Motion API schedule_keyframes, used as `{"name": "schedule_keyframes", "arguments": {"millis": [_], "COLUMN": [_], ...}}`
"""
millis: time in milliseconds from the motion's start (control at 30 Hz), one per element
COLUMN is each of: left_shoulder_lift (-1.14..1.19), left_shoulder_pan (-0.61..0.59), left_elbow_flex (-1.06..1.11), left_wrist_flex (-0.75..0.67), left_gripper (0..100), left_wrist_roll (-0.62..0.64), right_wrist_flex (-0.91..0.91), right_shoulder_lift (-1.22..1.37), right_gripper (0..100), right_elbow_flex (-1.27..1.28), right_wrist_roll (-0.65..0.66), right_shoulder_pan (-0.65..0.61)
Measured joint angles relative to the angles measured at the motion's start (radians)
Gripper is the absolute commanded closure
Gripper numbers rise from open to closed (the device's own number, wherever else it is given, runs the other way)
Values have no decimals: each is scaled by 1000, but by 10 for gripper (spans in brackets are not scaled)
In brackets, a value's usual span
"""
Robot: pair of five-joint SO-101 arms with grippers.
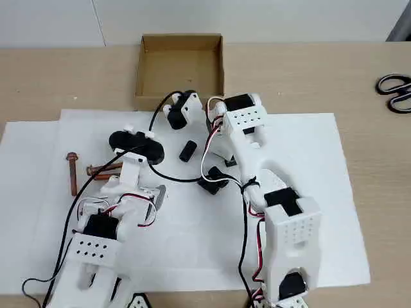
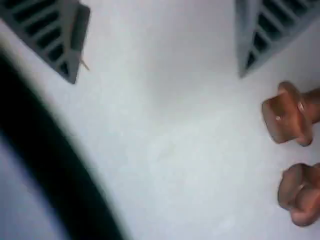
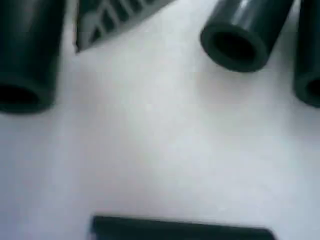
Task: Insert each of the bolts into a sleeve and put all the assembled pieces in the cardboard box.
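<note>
Two copper-brown metal bolts (image 2: 285,115) lie side by side just beside my left hand (image 2: 159,72), heads toward it, long shafts pointing away. That hand is wide open and holds nothing. It is the nearer one, I think.

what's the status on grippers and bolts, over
left gripper open, empty, beside bolts. right gripper low among sleeves. no bolt sleeved, none in cardboard box. black cable lies close by left gripper.
</note>
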Motion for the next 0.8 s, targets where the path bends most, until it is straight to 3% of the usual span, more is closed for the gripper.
{"name": "schedule_keyframes", "arguments": {"millis": [233,500,800], "left_shoulder_lift": [0,0,0], "left_shoulder_pan": [0,0,0], "left_elbow_flex": [0,0,14], "left_wrist_flex": [0,0,-18], "left_gripper": [802,803,804], "left_wrist_roll": [0,0,0], "right_wrist_flex": [-38,-43,-44], "right_shoulder_lift": [54,78,80], "right_gripper": [844,988,990], "right_elbow_flex": [-5,-31,-34], "right_wrist_roll": [2,3,-54], "right_shoulder_pan": [5,11,11]}}
